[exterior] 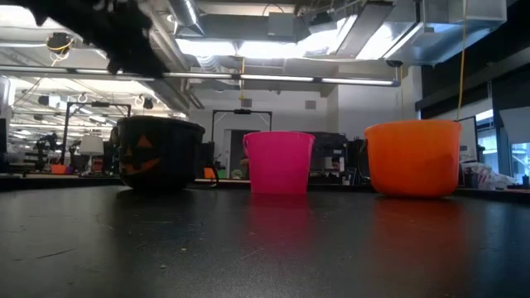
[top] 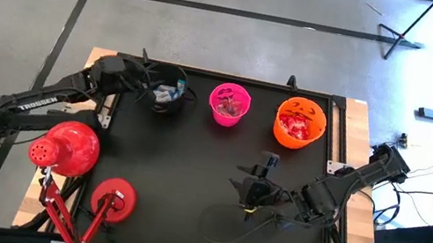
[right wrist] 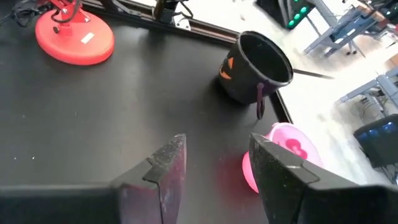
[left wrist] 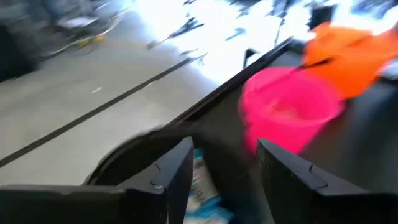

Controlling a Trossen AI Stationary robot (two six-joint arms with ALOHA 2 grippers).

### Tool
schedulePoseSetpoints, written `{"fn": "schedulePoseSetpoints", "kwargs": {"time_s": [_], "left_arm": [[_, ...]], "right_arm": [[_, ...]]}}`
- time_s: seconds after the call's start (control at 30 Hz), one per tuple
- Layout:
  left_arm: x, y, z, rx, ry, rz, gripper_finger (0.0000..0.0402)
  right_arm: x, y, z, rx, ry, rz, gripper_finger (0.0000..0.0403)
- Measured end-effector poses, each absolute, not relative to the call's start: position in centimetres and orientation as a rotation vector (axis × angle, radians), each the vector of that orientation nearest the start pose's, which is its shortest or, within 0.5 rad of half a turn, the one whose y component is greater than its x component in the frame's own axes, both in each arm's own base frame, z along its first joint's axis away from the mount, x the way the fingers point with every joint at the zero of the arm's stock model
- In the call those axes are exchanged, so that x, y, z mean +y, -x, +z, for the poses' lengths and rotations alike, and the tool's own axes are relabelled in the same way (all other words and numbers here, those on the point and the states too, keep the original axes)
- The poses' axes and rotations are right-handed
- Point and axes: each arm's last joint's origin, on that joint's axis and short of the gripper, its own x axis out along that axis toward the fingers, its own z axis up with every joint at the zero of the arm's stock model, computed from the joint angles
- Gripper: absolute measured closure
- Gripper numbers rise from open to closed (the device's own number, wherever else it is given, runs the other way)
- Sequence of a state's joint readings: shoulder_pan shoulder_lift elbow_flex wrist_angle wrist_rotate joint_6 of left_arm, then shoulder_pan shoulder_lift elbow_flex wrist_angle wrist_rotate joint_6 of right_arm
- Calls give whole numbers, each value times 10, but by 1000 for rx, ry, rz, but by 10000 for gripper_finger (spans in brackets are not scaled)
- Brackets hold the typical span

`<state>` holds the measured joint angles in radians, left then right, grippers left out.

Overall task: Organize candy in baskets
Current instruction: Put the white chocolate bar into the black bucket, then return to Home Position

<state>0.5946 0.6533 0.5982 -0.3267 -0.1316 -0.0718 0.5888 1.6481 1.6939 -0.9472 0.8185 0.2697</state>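
Dark fingers [left wrist: 177,171] of your left gripper [left wrist: 221,168] fill the front of the left wrist view, parted with a clear gap and gripping nothing; a blue-and-white candy [left wrist: 202,186] shows in that gap, lying below the tips inside the black bucket [top: 167,89]. From overhead the gripper sits right over that bucket's mouth, at the back left of the black mat [top: 188,179].

Risks, as I judge them:
- Pulling the left arm away low could let a finger catch the rim and tip or drag the bucket; lift clear first
- If the wrapper clings to a pad it could ride out with the fingers; I cannot tell whether it touches them

Your right gripper [right wrist: 214,158] hangs over bare mat toward the front right, fingers apart, empty, well apart from all three buckets. No loose candy is visible on the mat near it.

Pink bucket [top: 229,104] and orange bucket [top: 299,123] stand in the back row beside the black one, each with sweets inside. A red lamp's head and base crowd the front left corner; a wide swing of the left arm could knock them
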Motion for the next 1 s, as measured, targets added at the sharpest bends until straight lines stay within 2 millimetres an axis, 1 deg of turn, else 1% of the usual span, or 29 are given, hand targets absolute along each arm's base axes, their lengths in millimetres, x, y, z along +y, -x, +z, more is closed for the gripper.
{"fn": "schedulePoseSetpoints", "kwargs": {"time_s": [0.07, 0.17, 0.23, 0.33, 0.43, 0.53, 0.57, 0.63, 0.7, 0.77, 0.83, 0.87, 0.93, 1.0], "left_arm": [[82, -119, 290, 304, 159, 656, 243], [72, -113, 318, 260, 152, 579, 261], [65, -107, 335, 239, 140, 543, 277], [54, -100, 355, 214, 131, 469, 306], [43, -90, 368, 170, 117, 397, 342], [32, -73, 378, 88, 83, 362, 386], [27, -65, 380, 57, 66, 354, 393], [20, -49, 382, -3, 46, 350, 396], [12, -32, 381, -60, 38, 345, 399], [5, -18, 375, -113, 48, 339, 401], [1, -8, 368, -156, 61, 327, 401], [-1, -5, 363, -171, 70, 318, 401], [-1, -5, 350, -170, 98, 308, 401], [3, -13, 333, -128, 123, 307, 401]], "right_arm": [[164, -289, 372, 655, 317, -313, 231], [152, -283, 381, 654, 297, -324, 231], [144, -278, 390, 639, 276, -334, 231], [134, -266, 404, 603, 246, -338, 231], [123, -253, 417, 563, 204, -351, 231], [110, -238, 420, 545, 171, -370, 239], [106, -231, 420, 542, 163, -372, 245], [98, -218, 415, 532, 140, -386, 262], [91, -205, 408, 505, 112, -394, 285], [86, -195, 395, 462, 88, -382, 312], [82, -188, 379, 411, 79, -358, 344], [81, -184, 371, 382, 81, -338, 360], [77, -177, 358, 305, 93, -297, 389], [73, -169, 344, 223, 107, -254, 396]]}}
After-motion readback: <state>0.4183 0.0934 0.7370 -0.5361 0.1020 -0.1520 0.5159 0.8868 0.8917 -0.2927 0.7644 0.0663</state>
